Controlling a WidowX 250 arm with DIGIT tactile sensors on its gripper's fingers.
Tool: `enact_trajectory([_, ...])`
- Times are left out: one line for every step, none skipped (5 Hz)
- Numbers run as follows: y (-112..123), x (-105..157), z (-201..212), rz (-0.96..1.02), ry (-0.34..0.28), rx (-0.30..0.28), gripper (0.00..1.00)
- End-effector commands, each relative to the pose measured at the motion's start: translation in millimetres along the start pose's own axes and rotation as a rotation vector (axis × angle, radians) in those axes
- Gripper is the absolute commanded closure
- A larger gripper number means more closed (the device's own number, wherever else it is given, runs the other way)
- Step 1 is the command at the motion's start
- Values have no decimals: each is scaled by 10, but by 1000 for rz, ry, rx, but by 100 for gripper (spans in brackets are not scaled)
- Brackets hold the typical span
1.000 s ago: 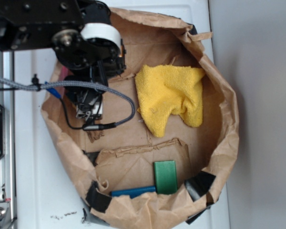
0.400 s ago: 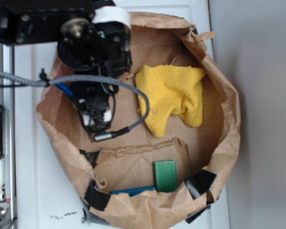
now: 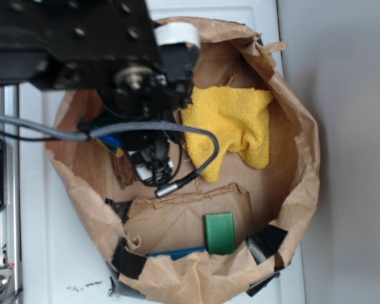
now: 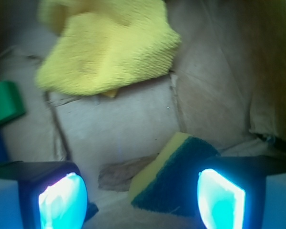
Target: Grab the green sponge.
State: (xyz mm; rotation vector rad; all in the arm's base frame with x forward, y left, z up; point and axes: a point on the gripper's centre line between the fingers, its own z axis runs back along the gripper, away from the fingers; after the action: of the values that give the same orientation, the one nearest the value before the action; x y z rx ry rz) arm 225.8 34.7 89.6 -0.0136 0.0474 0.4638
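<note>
Exterior view looked straight down from overhead, taking in the whole brown paper bag (image 3: 291, 95) and the arm. Wrist view sat low behind the gripper (image 4: 143, 193), facing forward and down, very close to the bag's floor, blurred. Both views shared the yellow cloth (image 3: 231, 126) and green block (image 3: 220, 233).

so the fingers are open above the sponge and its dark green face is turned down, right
Not quite. The wrist view shows the green sponge lying with its dark green face up, the yellow foam showing at its edge. The fingers are indeed open, with the sponge between them.
</note>
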Motion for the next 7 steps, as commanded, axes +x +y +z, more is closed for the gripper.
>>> enact_trajectory([268,212,-286,44,-23,96,0])
enact_trajectory([457,256,-396,-2,-25,108,0])
enact_trajectory([714,238,-533,-67,-16,128,0])
enact_trajectory([820,222,-667,-107,-32,122,10])
enact_trajectory([781,198,-727,-81,-44,132,100])
enact_trajectory([681,209,-679,-63,-47,118,100])
enact_trajectory([513,162,-517,-162,-65,82,100])
